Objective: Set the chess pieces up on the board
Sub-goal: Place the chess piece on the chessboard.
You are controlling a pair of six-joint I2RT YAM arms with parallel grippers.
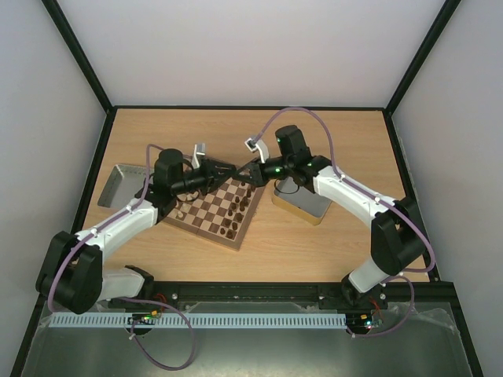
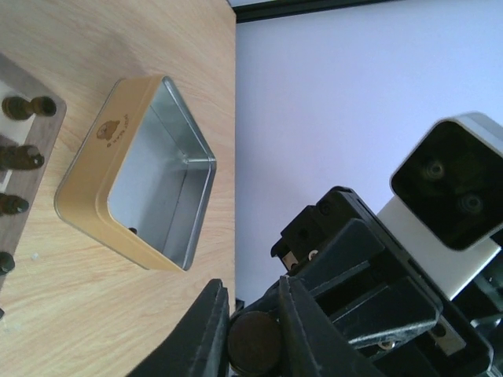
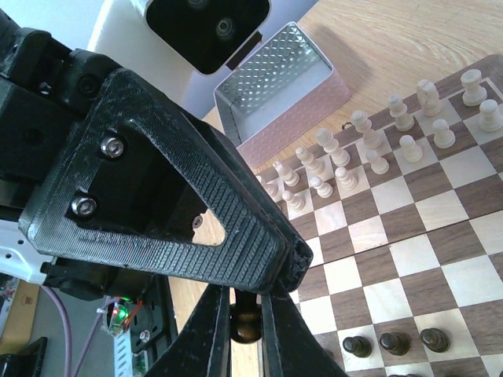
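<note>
Dark-brown chess piece (image 2: 253, 345), seemingly pointing along the left gripper (image 2: 251, 314), sits pinched by it and right gripper (image 3: 245, 310).

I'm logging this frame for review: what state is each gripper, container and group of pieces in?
left gripper: shut on a dark piece.
right gripper: shut on a dark piece, apparently the same one.
tin: open, no lid on, a small dark piece partly seen inside.
grey tray: open-topped, visible part bare.
pale pieces: upright on the board.
other dark pieces on the board: upright.
</note>
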